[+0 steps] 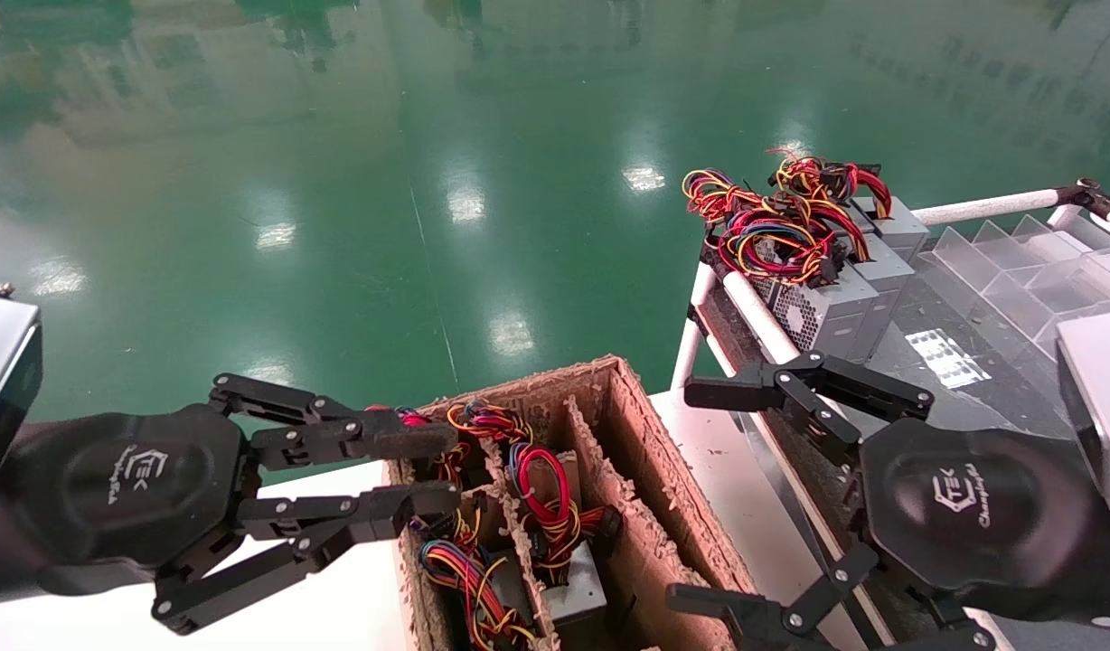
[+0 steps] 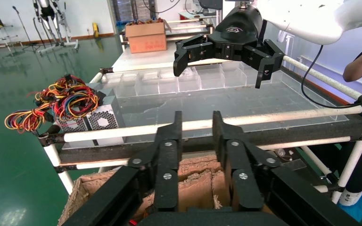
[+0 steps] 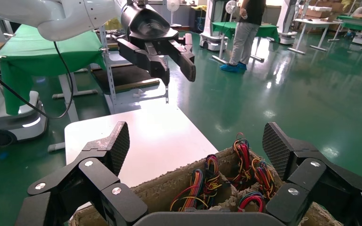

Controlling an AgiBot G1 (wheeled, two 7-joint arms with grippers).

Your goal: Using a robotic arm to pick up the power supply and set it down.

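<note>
Several power supplies stand in a compartmented cardboard box (image 1: 650,542), grey cases (image 1: 578,588) low down and coloured wire bundles (image 1: 541,493) on top. More power supplies (image 1: 826,307) sit in a row on the rack at the right, also seen in the left wrist view (image 2: 99,120). My left gripper (image 1: 442,470) reaches over the box's left edge, fingers a narrow gap apart with nothing between them (image 2: 196,117). My right gripper (image 1: 691,495) hovers wide open at the box's right side, empty (image 3: 196,136). The wire bundles (image 3: 207,181) lie off to its left.
The box rests on a white table (image 1: 338,606). The rack has white pipe rails (image 1: 758,316) and a clear plastic divider tray (image 1: 1025,262). Beyond lies open green floor (image 1: 428,181). A person (image 3: 245,33) stands far off.
</note>
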